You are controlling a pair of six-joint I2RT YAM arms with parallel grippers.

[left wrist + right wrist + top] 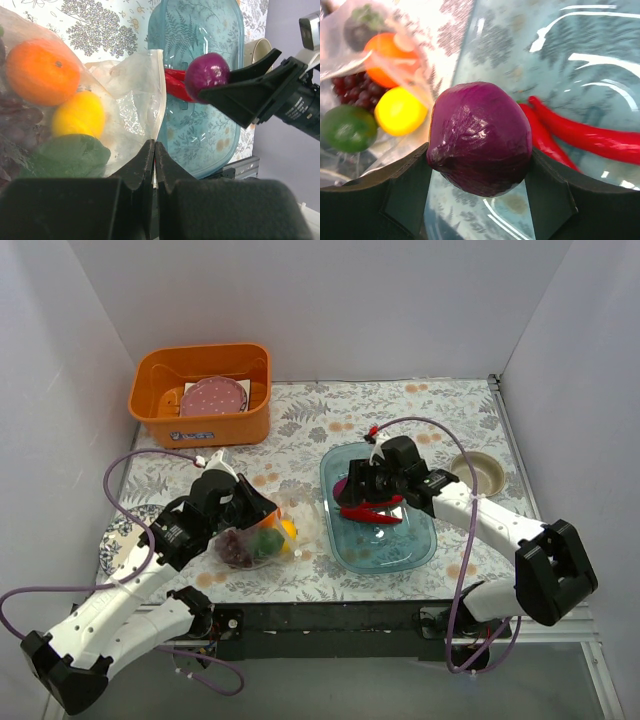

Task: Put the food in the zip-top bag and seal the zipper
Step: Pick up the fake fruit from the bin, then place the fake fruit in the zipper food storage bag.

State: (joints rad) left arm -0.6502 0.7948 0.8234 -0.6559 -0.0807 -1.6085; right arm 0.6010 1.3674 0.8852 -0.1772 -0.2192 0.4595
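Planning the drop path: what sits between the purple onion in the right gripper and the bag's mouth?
The left wrist view shows only the red chili and the blue tray's rim between purple onion and zip-top bag.

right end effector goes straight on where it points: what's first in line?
Probably the zip-top bag at its open mouth, past the blue tray rim. The right end effector holds the purple piece above the tray; depth unclear.

At lower centre-left of the top view the clear, crinkly zip-top bag (262,535) lies holding an orange (42,72), yellow lemon (79,114), green round fruit (70,155) and dark red grape bunch (352,87), its zipper (161,90) facing right, while the purple piece (480,137), pinched in the right gripper (350,488), sits just beside the long red chili (590,137).
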